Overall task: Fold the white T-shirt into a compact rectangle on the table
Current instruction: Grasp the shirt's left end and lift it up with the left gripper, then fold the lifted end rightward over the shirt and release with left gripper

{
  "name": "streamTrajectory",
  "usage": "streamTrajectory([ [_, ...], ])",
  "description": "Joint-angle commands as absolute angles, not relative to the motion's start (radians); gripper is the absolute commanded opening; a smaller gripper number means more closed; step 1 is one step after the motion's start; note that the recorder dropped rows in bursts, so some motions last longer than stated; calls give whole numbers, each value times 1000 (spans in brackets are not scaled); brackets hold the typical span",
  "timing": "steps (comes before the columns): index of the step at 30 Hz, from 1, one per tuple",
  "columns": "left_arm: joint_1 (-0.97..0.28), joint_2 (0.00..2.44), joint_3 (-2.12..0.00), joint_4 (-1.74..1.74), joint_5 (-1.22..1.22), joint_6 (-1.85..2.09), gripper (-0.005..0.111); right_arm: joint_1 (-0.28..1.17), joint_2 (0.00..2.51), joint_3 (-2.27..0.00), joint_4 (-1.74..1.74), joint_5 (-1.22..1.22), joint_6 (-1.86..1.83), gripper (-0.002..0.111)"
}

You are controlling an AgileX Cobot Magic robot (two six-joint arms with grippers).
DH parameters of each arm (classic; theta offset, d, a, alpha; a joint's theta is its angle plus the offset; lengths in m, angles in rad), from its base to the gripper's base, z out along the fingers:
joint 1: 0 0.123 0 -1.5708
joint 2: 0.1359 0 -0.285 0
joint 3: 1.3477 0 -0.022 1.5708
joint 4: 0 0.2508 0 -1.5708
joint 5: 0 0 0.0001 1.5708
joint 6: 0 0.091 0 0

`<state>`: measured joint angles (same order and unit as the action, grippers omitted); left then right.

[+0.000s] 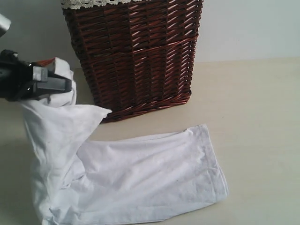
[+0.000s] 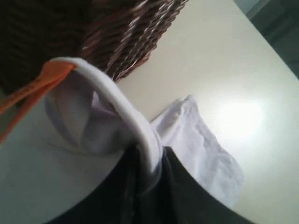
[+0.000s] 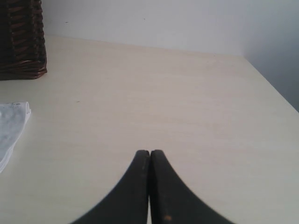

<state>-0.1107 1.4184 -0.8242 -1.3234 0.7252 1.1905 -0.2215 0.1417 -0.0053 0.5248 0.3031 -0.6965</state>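
Observation:
The white T-shirt point(image 1: 140, 183) hangs from my left gripper point(image 1: 69, 86) at the left and trails down onto the table point(image 1: 253, 103), its lower part spread toward the front right. In the left wrist view the left gripper point(image 2: 150, 161) is shut on the shirt's ribbed collar point(image 2: 124, 109), with the orange neck tag point(image 2: 44, 81) beside it. My right gripper point(image 3: 150, 153) is shut with nothing in it, well above bare table, apart from the shirt's edge point(image 3: 11, 123). The right gripper is outside the exterior view.
A dark red-brown wicker basket point(image 1: 136, 51) with a lace rim stands at the back, just behind the lifted cloth. Bare tabletop point(image 3: 187, 93) stretches to the right of the shirt, up to the table's far edge and the pale wall.

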Motion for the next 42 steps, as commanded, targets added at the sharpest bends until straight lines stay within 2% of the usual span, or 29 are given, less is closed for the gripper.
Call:
streamTrajectory([
  [1, -222, 1499, -940, -1351, 716, 1113, 0, -221, 142, 0, 523, 300, -705, 0],
  [7, -372, 1597, -1026, -1351, 708, 1084, 0, -221, 142, 0, 524, 300, -705, 0],
  [17, -795, 1791, -1161, -1428, 484, 1222, 0, -221, 142, 0, 524, 300, -705, 0],
  [22, -890, 1961, -1297, -1490, 440, 1317, 2, -221, 142, 0, 524, 300, -705, 0],
  [23, -897, 1981, -1316, -1503, 442, 1317, 5, -221, 142, 0, 524, 300, -705, 0],
  [26, -920, 2036, -1390, -1527, 443, 1317, 31, -221, 142, 0, 524, 300, -705, 0],
  [27, -929, 2055, -1422, -1534, 442, 1317, 49, -221, 142, 0, 524, 300, -705, 0],
  [30, -939, 2064, -1457, -1536, 442, 1317, 79, -221, 142, 0, 524, 300, -705, 0],
  [32, -939, 2061, -1471, -1533, 440, 1317, 88, -221, 142, 0, 524, 300, -705, 0],
  [34, -939, 2039, -1471, -1524, 415, 1317, 85, -221, 142, 0, 524, 300, -705, 0],
  [38, -918, 1975, -1471, -1318, 415, 1292, 62, -221, 142, 0, 524, 300, -705, 0],
  [40, -902, 1944, -1465, -1136, 508, 1200, 51, -221, 142, 0, 524, 300, -705, 0],
  [42, -881, 1922, -1459, -1001, 641, 1073, 45, -221, 142, 0, 524, 300, -705, 0],
])
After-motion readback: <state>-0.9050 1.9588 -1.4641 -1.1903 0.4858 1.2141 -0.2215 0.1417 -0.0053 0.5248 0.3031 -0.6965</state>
